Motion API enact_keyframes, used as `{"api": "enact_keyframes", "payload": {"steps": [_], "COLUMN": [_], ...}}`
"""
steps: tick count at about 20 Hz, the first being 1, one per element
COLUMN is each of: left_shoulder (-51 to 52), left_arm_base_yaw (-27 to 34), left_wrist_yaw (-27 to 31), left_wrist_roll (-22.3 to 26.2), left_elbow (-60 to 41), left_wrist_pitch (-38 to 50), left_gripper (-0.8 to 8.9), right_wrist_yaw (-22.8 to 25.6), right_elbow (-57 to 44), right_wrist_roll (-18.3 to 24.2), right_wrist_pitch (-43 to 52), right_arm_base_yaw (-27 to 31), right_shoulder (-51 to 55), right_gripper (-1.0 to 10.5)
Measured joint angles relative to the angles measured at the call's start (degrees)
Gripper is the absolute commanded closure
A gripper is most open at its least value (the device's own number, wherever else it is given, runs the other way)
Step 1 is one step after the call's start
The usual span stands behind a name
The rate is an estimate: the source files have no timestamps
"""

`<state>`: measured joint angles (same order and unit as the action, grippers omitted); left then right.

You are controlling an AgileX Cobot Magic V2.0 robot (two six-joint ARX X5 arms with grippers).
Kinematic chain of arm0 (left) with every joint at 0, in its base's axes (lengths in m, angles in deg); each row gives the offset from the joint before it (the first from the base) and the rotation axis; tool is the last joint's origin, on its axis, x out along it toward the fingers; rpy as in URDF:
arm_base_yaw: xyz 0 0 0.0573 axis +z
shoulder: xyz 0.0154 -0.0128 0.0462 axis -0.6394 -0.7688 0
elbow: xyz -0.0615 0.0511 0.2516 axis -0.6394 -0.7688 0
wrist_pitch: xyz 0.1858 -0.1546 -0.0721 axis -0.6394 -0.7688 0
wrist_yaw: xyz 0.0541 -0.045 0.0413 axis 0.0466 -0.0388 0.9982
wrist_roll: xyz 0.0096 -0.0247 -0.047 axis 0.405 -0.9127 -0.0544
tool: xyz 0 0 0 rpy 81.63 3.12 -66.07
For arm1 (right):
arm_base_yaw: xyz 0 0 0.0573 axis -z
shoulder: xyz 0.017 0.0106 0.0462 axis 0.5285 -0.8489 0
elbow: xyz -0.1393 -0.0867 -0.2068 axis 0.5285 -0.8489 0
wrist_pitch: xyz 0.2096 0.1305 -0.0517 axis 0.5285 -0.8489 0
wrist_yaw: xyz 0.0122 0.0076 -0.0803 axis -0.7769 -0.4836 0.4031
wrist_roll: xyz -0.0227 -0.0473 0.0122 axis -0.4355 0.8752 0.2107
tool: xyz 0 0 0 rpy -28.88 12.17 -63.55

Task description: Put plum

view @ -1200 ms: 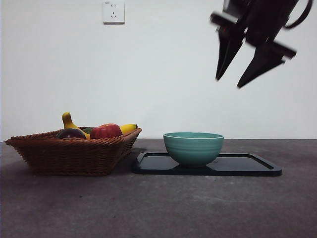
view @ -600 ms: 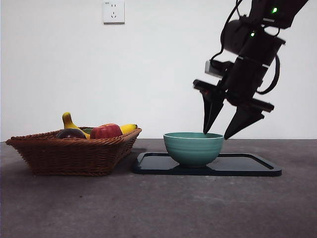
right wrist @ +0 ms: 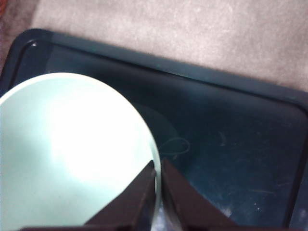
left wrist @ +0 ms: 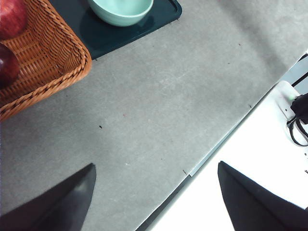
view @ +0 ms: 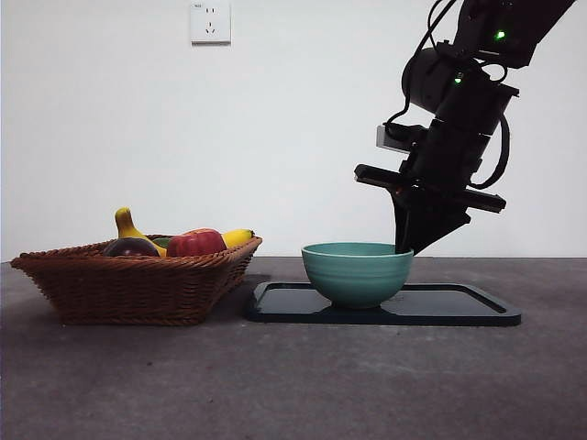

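The dark plum (view: 131, 246) lies in the wicker basket (view: 128, 286) at the left, beside a red apple (view: 195, 243). In the left wrist view the plum (left wrist: 5, 65) shows at the edge, inside the basket (left wrist: 53, 62). My right gripper (view: 404, 246) stands at the right rim of the green bowl (view: 358, 273). In the right wrist view the right gripper (right wrist: 158, 166) is shut on the rim of the bowl (right wrist: 72, 154). My left gripper (left wrist: 156, 166) is open and empty, above bare table near its edge, away from the basket.
The bowl stands on a black tray (view: 459, 307), which also shows in the right wrist view (right wrist: 231, 144). A yellow banana (view: 124, 223) lies in the basket behind the plum. A wall socket (view: 210, 22) is high on the back wall. The table edge (left wrist: 211, 149) runs near the left gripper.
My right gripper came down from the upper right to the bowl's right rim. Its jaws, open before, have closed on the rim. The fruit and basket have not moved.
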<state>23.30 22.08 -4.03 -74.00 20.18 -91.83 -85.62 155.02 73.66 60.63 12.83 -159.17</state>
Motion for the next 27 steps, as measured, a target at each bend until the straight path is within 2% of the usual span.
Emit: {"api": "enact_keyframes", "payload": {"steps": [3,6,14,19,27], "left_shoulder": [0.0,0.0,0.0,0.0,0.0], "left_arm_base_yaw": [0.0,0.0,0.0,0.0,0.0], "left_wrist_yaw": [0.0,0.0,0.0,0.0,0.0], "left_wrist_roll": [0.0,0.0,0.0,0.0,0.0], "left_elbow": [0.0,0.0,0.0,0.0,0.0], "left_wrist_pitch": [0.0,0.0,0.0,0.0,0.0], "left_gripper": [4.12,4.12,4.12,4.12,4.12], "right_wrist_yaw": [0.4,0.3,0.3,0.3,0.3], "right_elbow": [0.0,0.0,-0.6,-12.7,-29.0], "right_wrist_roll": [0.0,0.0,2.0,2.6,0.0], "right_wrist_pitch": [-0.3,-2.2,-16.2,-13.2,-0.1], "right_arm_base_yaw": [0.0,0.0,-2.1,-5.7,-10.9], "right_shoulder": [1.7,9.4,28.5,37.5,35.4], "right_gripper": [9.4,9.4,9.4,9.4,9.4]}}
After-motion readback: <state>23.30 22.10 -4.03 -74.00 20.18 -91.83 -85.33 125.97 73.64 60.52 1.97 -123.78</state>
